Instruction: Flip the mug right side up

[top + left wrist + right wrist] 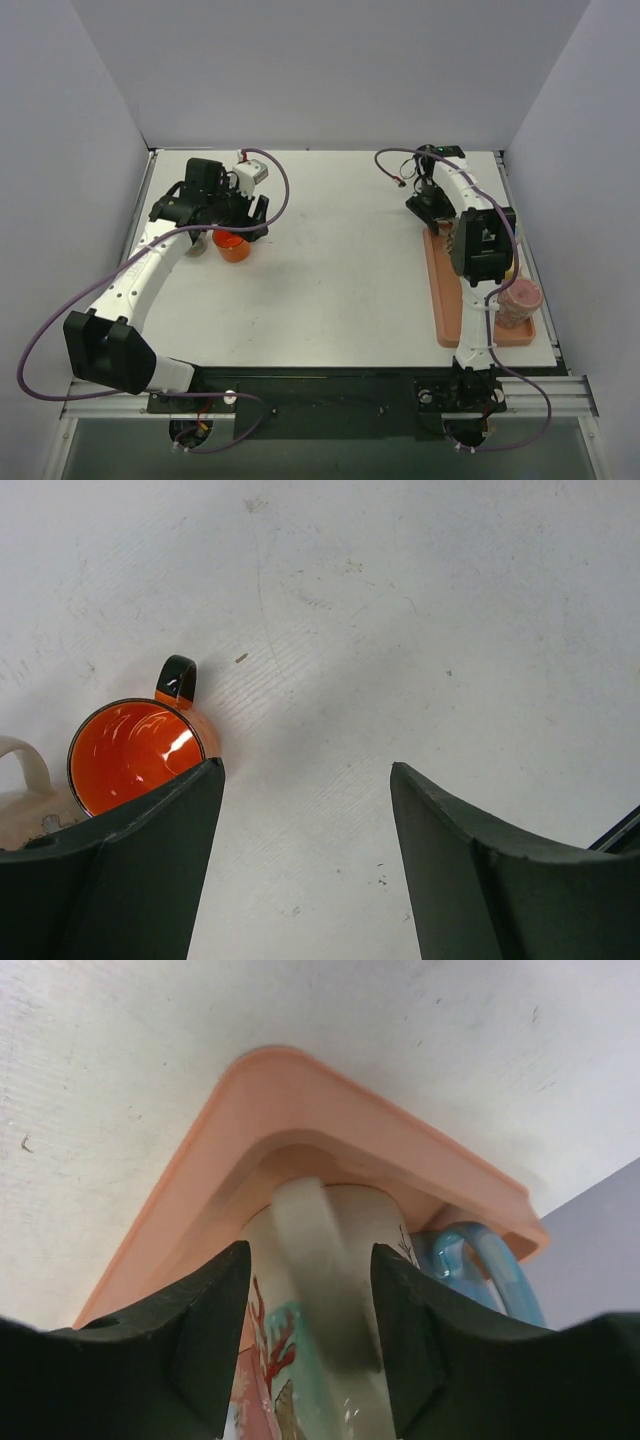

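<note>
The right gripper [310, 1255] straddled the handle [322, 1290] of the decorated mug [265, 1360], which sat at the far end of the peach tray [300, 1090]. The jaws had not yet pinched the handle. Taking the handle probably offered leverage for rolling the mug over. The tray also held a blue mug [470, 1260] just beside it and a pink mug [519, 300] at its near end. Well left of the tray, the left gripper [305, 770] hung spread beside an upright, empty orange mug [130, 755].

Orange mug [135, 755], blk handle [178, 677]
</note>
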Robot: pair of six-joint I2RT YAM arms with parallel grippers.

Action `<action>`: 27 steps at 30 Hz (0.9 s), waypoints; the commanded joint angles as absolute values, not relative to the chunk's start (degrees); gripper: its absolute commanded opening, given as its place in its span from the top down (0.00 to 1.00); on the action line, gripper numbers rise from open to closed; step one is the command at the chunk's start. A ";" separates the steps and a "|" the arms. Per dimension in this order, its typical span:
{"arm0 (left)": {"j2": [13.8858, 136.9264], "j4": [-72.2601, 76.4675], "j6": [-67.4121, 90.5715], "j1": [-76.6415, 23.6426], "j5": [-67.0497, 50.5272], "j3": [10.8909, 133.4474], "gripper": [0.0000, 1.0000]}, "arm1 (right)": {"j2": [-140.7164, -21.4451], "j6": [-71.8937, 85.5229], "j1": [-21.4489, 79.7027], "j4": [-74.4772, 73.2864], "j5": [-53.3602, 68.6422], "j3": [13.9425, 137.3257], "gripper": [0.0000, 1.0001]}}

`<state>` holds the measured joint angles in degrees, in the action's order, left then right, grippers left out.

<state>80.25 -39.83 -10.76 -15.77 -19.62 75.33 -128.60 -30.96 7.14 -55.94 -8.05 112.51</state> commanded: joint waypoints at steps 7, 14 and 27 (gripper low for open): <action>77.35 -36.83 -11.34 -15.73 -21.09 75.24 0.23 | -127.44 -32.43 5.89 -63.10 -7.74 112.68 0.82; 76.90 -37.18 -11.60 -15.73 -21.70 75.32 0.23 | -122.09 -32.70 7.29 -63.11 -3.78 109.96 1.00; 75.68 -38.85 -11.69 -15.73 -24.79 76.46 0.23 | -97.74 -30.24 7.48 -47.56 -0.44 89.13 1.00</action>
